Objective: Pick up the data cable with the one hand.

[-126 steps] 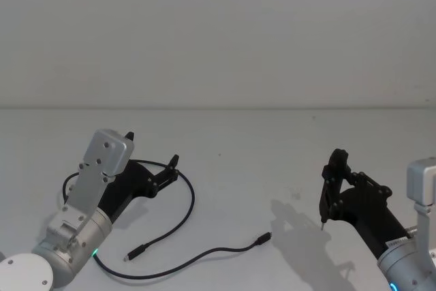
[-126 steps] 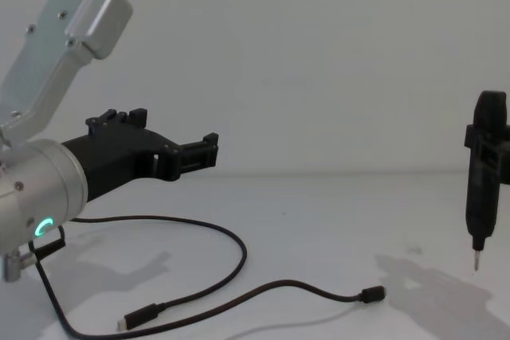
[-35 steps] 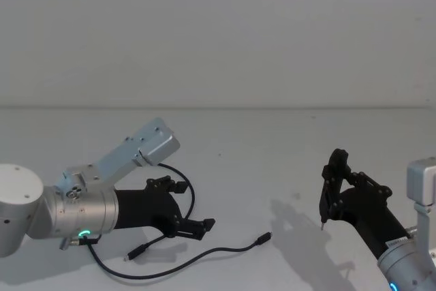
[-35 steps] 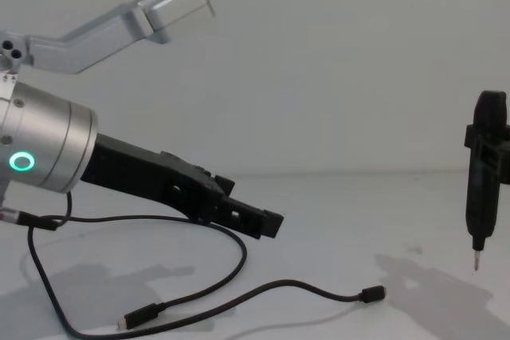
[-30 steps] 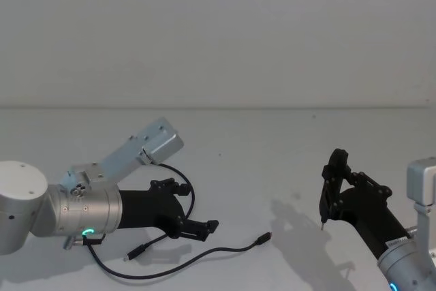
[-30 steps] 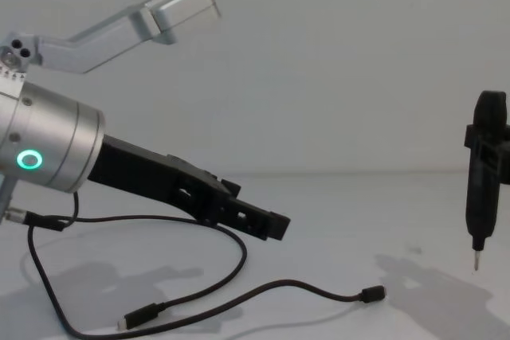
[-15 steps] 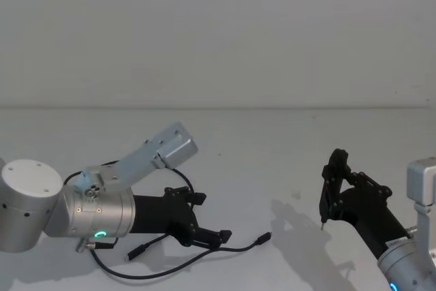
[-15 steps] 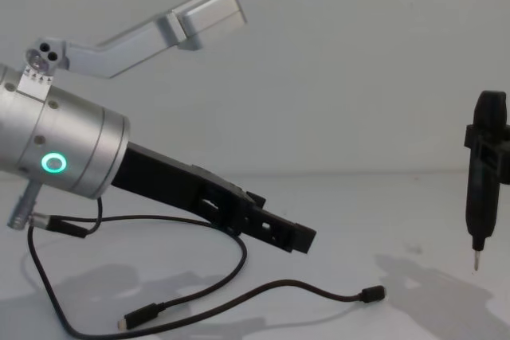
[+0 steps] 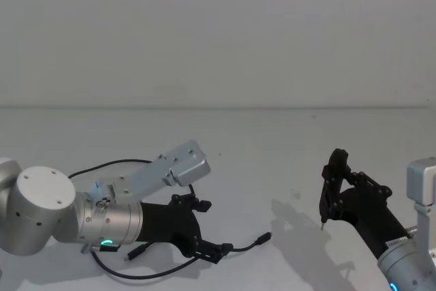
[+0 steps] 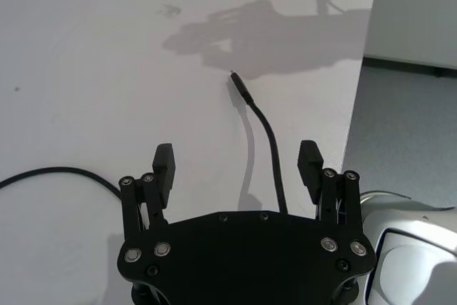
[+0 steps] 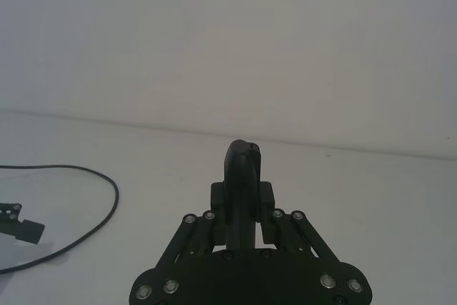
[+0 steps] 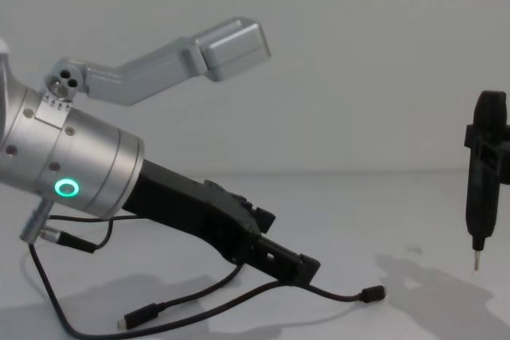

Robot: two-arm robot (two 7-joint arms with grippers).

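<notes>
You have a white table (image 9: 272,134) running back to a plain pale wall (image 9: 218,32). At the right, a black pen-like tool (image 12: 483,181) hangs upright, metal tip down, above the table, with its shadow (image 12: 418,270) just to the left.
</notes>
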